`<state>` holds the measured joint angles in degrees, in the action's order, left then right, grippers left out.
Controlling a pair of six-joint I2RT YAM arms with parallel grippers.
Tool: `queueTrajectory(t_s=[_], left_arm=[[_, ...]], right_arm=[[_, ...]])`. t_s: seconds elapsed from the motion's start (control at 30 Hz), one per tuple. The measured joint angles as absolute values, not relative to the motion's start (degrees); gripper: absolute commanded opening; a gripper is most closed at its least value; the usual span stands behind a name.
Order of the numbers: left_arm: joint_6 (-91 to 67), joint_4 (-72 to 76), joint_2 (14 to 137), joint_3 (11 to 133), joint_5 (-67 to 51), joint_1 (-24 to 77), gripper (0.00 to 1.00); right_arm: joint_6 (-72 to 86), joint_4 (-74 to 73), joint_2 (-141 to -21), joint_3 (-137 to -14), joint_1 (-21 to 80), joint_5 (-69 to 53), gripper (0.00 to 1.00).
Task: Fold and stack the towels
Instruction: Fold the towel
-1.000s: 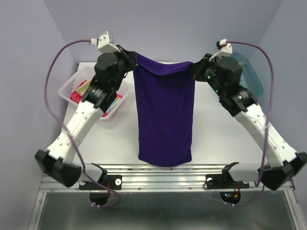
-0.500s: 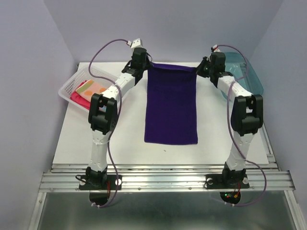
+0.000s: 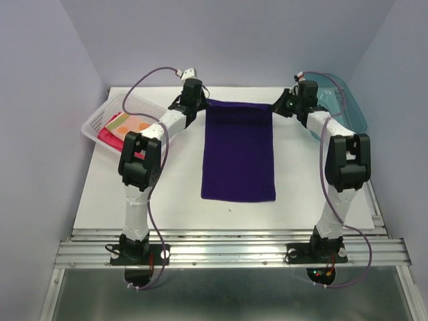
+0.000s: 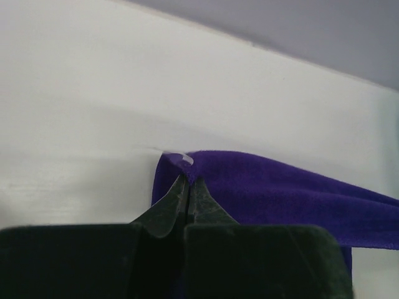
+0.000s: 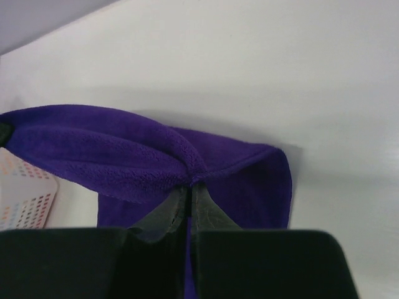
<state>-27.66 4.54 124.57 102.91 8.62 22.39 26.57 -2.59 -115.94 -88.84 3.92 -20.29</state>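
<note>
Far back, left claw (image 4: 187, 179) and right claw (image 5: 190, 185) clamping purple towel (image 3: 239, 150), basket (image 3: 91, 124) holding orange towel (image 3: 130, 125), pink towel (image 3: 110, 139)

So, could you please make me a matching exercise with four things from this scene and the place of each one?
Things:
1. purple towel
2. white basket
3. teal tray
4. orange dotted towel

Places:
A. far right corner
B. spread out in the middle
C. inside the basket
D. far left side

Pairs: 1-B, 2-D, 3-A, 4-C
</note>
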Motion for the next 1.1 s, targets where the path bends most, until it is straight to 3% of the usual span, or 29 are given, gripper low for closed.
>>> queueTrajectory(t_s=[0.2,0.73,1.1], left_arm=[[-29.19,7.64,112.2,83.4,9.65,24.84,0.0],[-36.38,11.44,82.24,49.93,17.34,33.82,0.0],[-43.75,11.31,71.66,36.45,19.7,41.06,0.0]], right_arm=[[29.87,-3.01,-104.49,-75.05,4.27,-22.55,0.01],[32.27,-9.13,-75.55,-47.37,8.05,-23.24,0.01],[34.52,-13.63,-63.96,-39.2,11.73,-19.75,0.01]])
